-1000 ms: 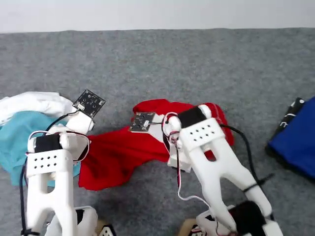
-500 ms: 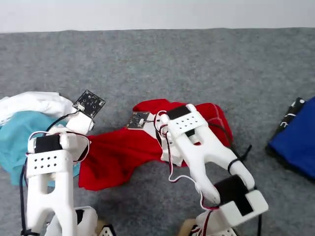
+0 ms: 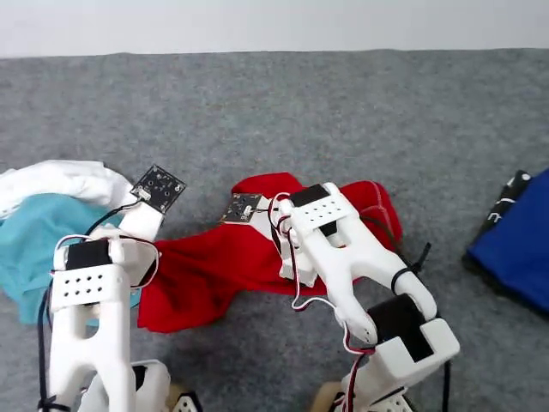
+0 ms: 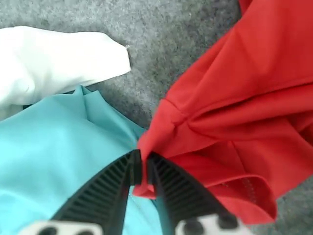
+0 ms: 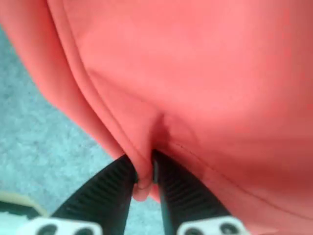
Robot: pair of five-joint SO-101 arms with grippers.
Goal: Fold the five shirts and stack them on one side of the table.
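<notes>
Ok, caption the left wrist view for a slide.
Jaws pinch the red shirt by its edge over the teal shirt, white shirt beside it.

We see the blue shirt (image 3: 517, 251) cut off toward the table's (image 3: 343, 112) right edge, the right arm (image 3: 343, 249) hiding part of the red shirt (image 3: 206, 266), and a nearby black item (image 3: 506, 202) unidentifiable.

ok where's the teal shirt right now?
At the high view's left edge, the teal shirt lies against the white shirt, just left of the red shirt.
</notes>
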